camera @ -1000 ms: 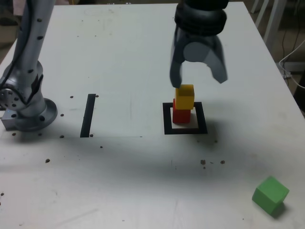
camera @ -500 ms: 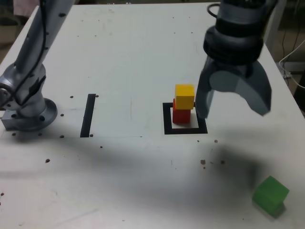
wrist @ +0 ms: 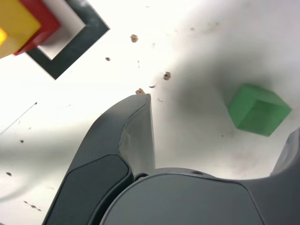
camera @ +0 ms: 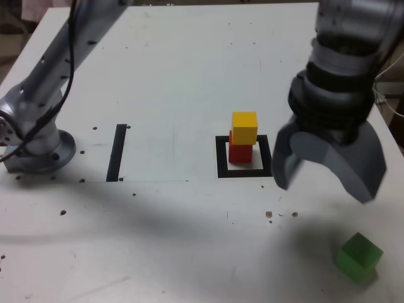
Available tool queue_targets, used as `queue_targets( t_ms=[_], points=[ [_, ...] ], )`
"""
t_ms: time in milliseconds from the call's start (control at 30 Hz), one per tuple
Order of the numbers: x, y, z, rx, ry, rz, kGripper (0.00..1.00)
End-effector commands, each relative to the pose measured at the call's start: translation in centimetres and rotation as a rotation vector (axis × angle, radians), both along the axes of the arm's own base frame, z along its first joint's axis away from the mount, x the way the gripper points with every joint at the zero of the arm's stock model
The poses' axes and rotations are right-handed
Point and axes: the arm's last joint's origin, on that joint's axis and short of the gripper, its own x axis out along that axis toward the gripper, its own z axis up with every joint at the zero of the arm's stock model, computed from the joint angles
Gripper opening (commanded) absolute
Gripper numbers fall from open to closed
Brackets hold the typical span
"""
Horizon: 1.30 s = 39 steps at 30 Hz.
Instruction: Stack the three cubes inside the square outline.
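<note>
- The gripper (camera: pixel 327 184) is seen at the exterior view's right, above the white table (camera: pixel 170 76), with its two dark grey jaws spread wide and nothing held between them
- In the exterior view it hangs between the square outline (camera: pixel 245 157) and the green cube (camera: pixel 358 256), touching neither
- The yellow cube (camera: pixel 244 127) is stacked on the red cube (camera: pixel 240 151), and the pair stands inside the square outline (the yellow one is set slightly askew, overhanging the red one a little toward the exterior view's right)
- The red cube is placed toward the far edge of the outline's white centre, so a strip of white is left bare in front of it
- The green cube lies on the table near the exterior view's lower right corner, well apart from the stack and outside the outline
- In the wrist view the green cube (wrist: pixel 258 109) is shown resting flat on the table, partly in shadow, beyond the tip of one jaw; the yellow cube (wrist: pixel 14 26), the red cube (wrist: pixel 43 21) and a corner of the square outline (wrist: pixel 77 47) are cut off at the picture's edge
- A straight black tape strip (camera: pixel 117 152) is laid on the table at the exterior view's left, near the arm's round base (camera: pixel 39 151)
- Small dark specks (wrist: pixel 166 75) are scattered over the table surface around the outline and the strip
</note>
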Motion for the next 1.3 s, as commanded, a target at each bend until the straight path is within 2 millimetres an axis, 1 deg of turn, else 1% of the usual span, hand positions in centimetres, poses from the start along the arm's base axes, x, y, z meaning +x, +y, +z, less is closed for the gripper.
queue_targets(
  t_ms=[0,200,367,667,933,1067,1133,1167,1267],
  points=[
    [0.1,-0.9,-0.6,0.009,0.023,-0.044,0.99],
    [0.6,-2.3,-1.2,0.003,0.015,-0.107,0.99],
    [1.0,-3.0,-1.8,-0.003,0.013,-0.131,0.99],
    [2.1,-4.3,-3.6,-0.038,0.015,-0.166,0.98],
    [2.5,-5.2,-5.1,-0.053,0.035,-0.178,0.95],
    [2.5,-5.9,-5.6,-0.058,0.039,-0.189,0.9],
    [2.5,-6.3,-5.9,-0.062,0.042,-0.192,0.86],
    [2.5,-6.5,-6.0,-0.064,0.044,-0.193,0.84],
    [2.4,-6.8,-6.4,-0.062,0.049,-0.187,0.66]
  ],
)
